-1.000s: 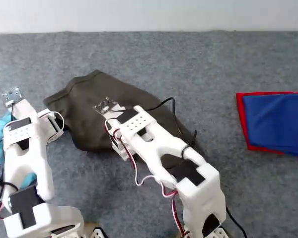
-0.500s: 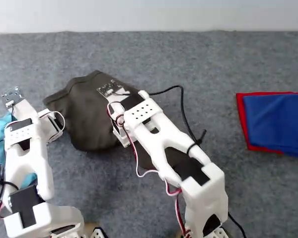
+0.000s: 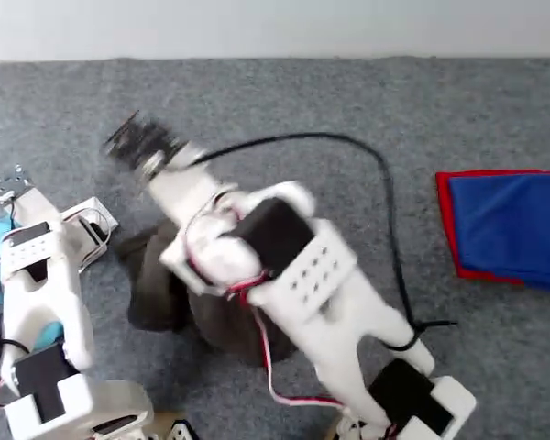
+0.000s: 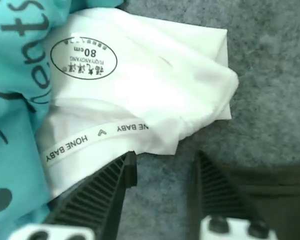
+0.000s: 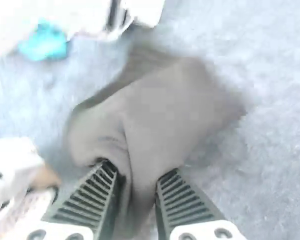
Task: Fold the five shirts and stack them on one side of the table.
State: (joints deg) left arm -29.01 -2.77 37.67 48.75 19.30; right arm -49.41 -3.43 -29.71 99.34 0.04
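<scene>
The right gripper (image 5: pixel 132 175) has its jaws pinched on a fold of the soft dark olive-grey cloth shirt (image 5: pixel 160 115). The rest of the shirt spreads straight ahead of the jaws over the grey carpet table (image 5: pixel 270 150). The left gripper (image 4: pixel 162 165) has its jaws apart and holds nothing. The crumpled white cloth shirt (image 4: pixel 140 85) lies just ahead of them, nearest this arm.

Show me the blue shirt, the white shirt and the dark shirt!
blue shirt (image 3: pixel 509 229), high view, flat middle.
white shirt (image 4: pixel 140 85), left wrist view, its middle.
dark shirt (image 5: pixel 165 115), right wrist view, bunched middle.
</scene>
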